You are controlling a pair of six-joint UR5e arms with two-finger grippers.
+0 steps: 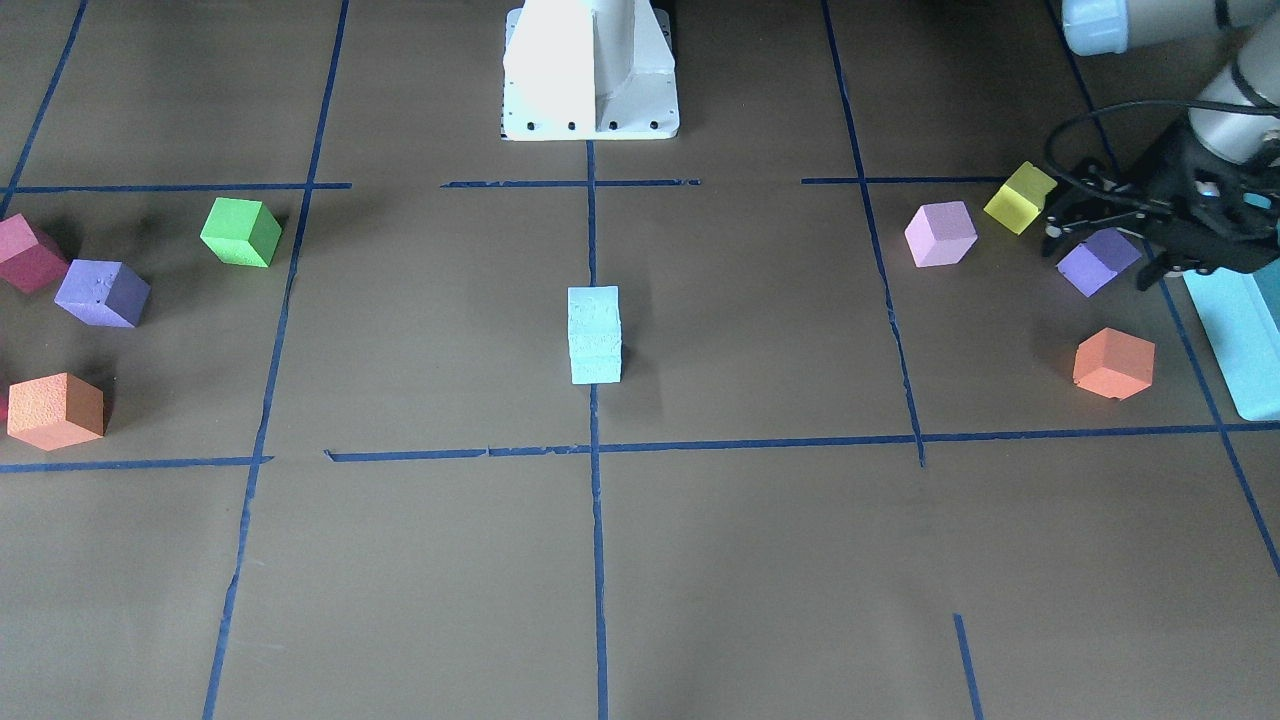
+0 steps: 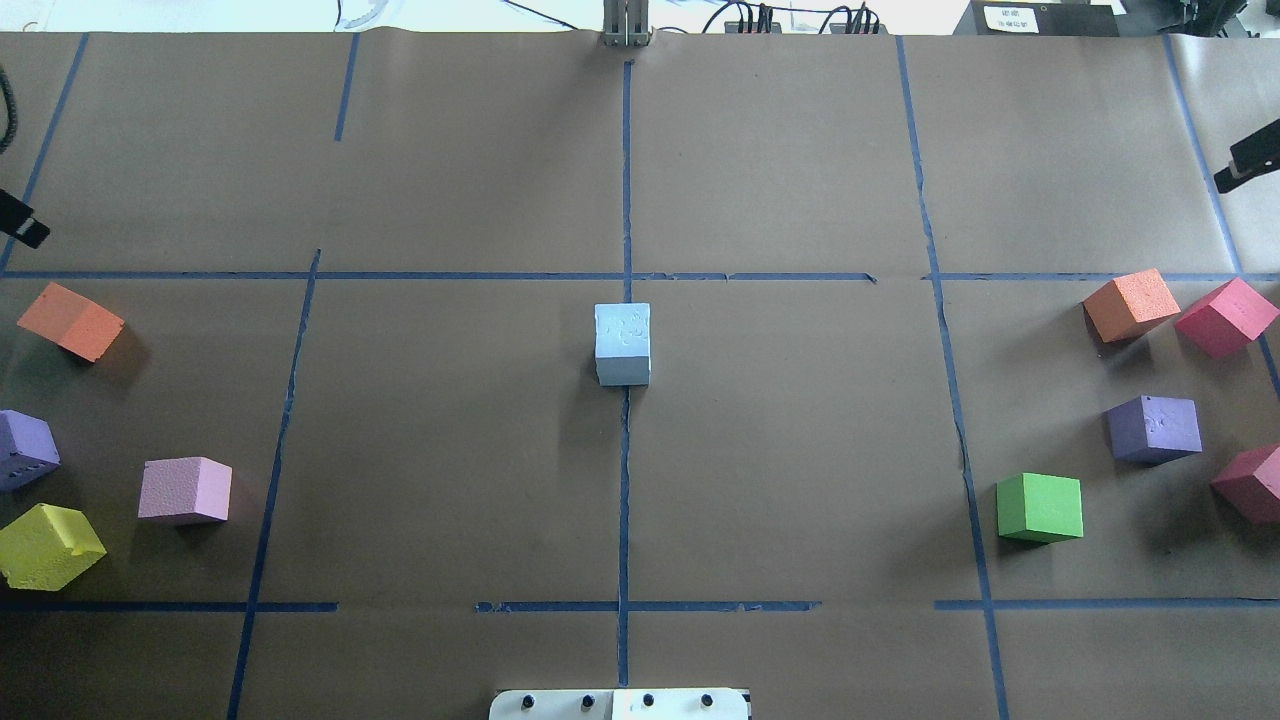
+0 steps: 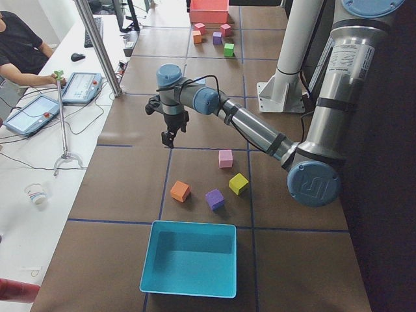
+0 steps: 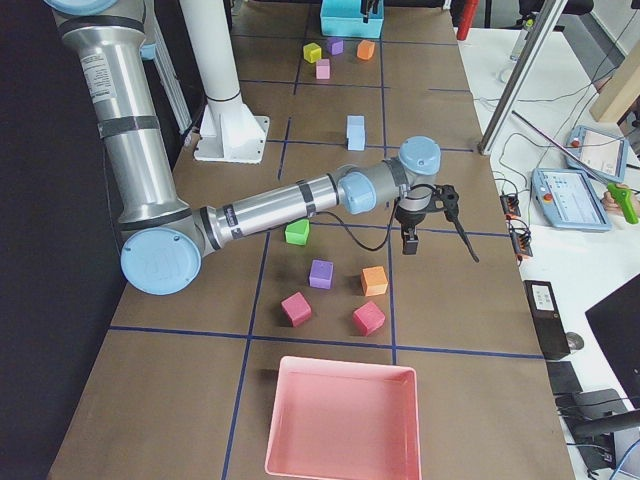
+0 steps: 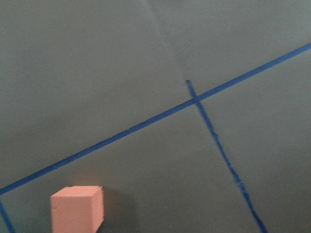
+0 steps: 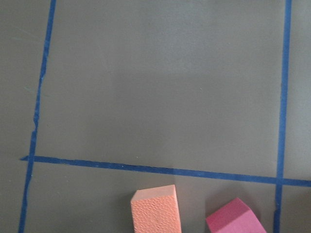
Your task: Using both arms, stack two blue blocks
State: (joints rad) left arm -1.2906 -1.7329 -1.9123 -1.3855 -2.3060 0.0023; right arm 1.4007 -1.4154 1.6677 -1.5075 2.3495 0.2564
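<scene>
The two blue blocks stand stacked one on the other at the table's centre, on the middle tape line. They also show in the overhead view and the exterior right view. No gripper touches them. My left gripper hovers far off at its own side, above bare table. Its fingers look spread and hold nothing. Of my right gripper only a black tip shows at the overhead view's right edge. It is empty and open.
Orange, purple, pink and yellow cubes lie on the left side beside a teal box. Orange, magenta, purple and green cubes lie on the right side near a pink tray.
</scene>
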